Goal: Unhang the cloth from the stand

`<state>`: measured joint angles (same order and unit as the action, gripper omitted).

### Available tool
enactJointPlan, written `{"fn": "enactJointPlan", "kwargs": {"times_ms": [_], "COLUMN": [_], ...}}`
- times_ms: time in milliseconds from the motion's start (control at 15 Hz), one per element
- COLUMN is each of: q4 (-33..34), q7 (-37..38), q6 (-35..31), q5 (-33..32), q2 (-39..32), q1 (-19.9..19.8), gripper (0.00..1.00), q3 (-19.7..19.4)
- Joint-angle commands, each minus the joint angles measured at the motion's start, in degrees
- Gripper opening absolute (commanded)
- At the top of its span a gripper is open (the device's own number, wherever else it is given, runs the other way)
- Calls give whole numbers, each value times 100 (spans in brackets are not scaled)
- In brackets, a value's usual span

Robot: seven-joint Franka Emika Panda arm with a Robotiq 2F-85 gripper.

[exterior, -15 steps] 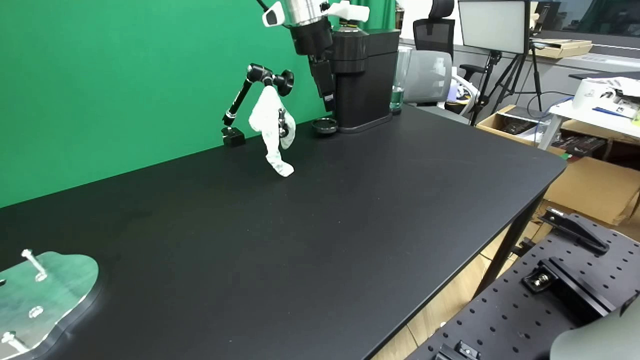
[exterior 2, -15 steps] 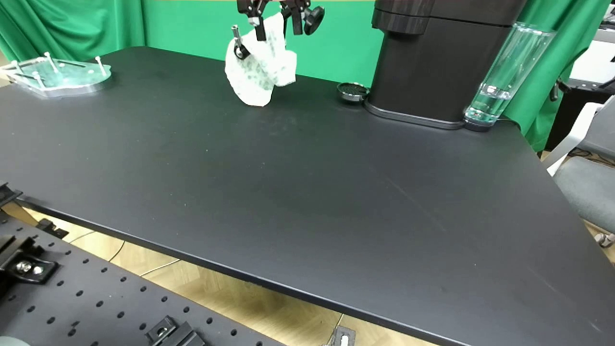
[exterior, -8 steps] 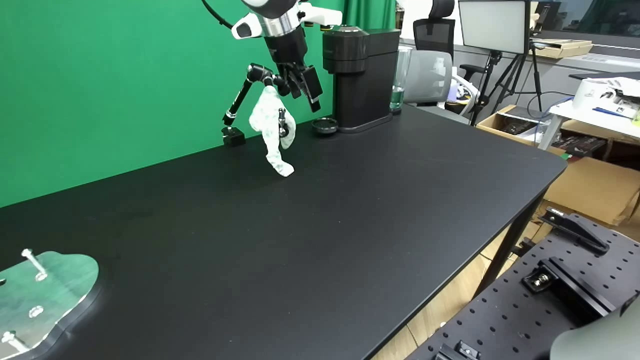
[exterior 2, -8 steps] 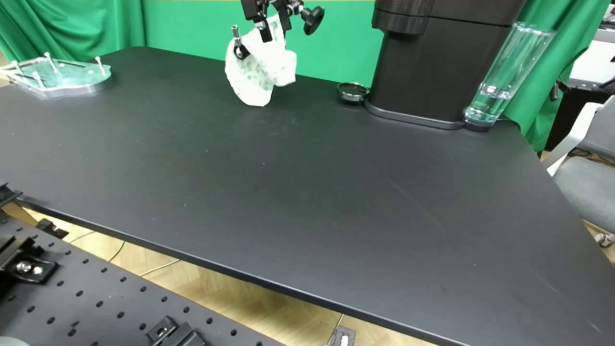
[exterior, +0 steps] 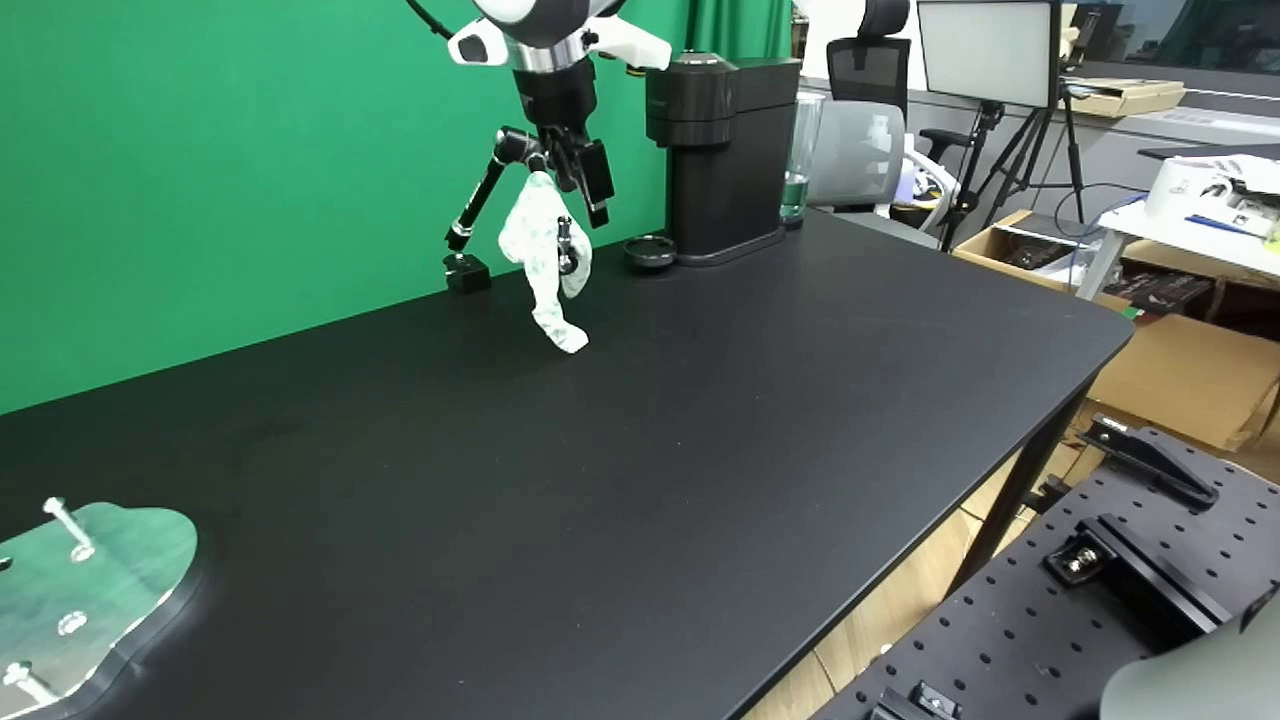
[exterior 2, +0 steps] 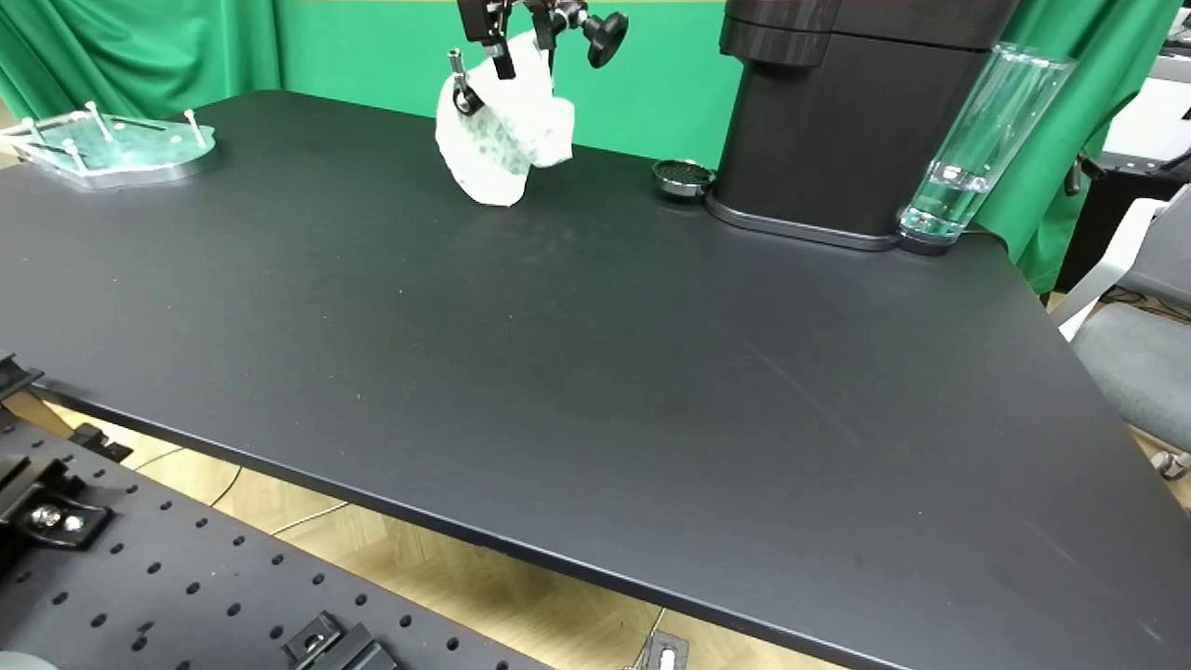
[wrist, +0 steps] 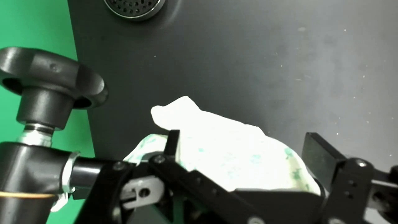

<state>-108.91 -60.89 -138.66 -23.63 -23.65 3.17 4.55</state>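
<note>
The white cloth with pale green marks hangs on the black jointed stand point(exterior: 482, 200) at the back of the table. The cloth shows in both exterior views point(exterior: 538, 228) point(exterior 2: 512, 135). A small metal fitting point(exterior: 566, 245) sticks out at its side. My gripper point(exterior: 583, 200) is beside and above the cloth's upper part, pointing down, and it also shows in an exterior view point(exterior 2: 526, 58). In the wrist view my gripper point(wrist: 243, 135) is wide open, with the cloth point(wrist: 230, 149) spanning the view between its fingers. Whether they touch the cloth I cannot tell.
The stand's knob point(wrist: 46, 71) is close to my gripper's left side in the wrist view. A black coffee machine point(exterior: 730, 160) with a clear water tank point(exterior 2: 958, 149) and a round drip tray point(exterior 2: 684, 179) stands nearby. A clear pegged rack point(exterior: 120, 560) sits on the table point(exterior: 600, 500).
My gripper has moved away from the coffee machine to the cloth's top, most of it in the first half second. The cloth and stand have not moved.
</note>
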Motion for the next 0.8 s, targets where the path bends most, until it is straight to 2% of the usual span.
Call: {"fn": "enactJointPlan", "kwargs": {"times_ms": [0,67,133,267,733], "q4": [-46,-63,-74,-75,-119], "q7": [821,971,1154,1529,2460], "q6": [45,25,30,16,78], "q5": [217,230,226,241,818], "q2": [117,126,127,104,-40], "q1": [56,55,65,70,-18], "gripper": [100,96,75,70,21], "q3": [-98,-102,-118,-138,28]}}
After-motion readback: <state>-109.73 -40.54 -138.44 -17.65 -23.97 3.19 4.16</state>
